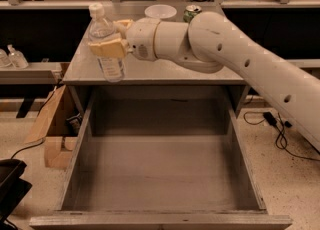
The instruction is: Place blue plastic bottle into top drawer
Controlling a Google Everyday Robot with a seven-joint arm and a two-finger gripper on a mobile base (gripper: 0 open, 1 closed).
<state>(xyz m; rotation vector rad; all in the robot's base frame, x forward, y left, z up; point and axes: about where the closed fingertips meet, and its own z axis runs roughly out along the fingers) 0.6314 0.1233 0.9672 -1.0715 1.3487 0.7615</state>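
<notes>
The blue plastic bottle [106,44] is a tall clear bottle with a white cap and a pale label. It is upright above the front left part of the grey table [165,71], lifted. My gripper [113,39] is shut on the bottle around its middle, with one yellowish finger in front and one behind. The arm reaches in from the right. The top drawer [160,174] is pulled wide open below the table's front edge, and its flat grey bottom is bare.
A white bowl [160,11] and a green can [191,12] stand at the back of the table. Two small clear pump bottles [11,57] sit on a shelf at the left. A cardboard box [50,124] stands left of the drawer. Cables lie on the floor at the right.
</notes>
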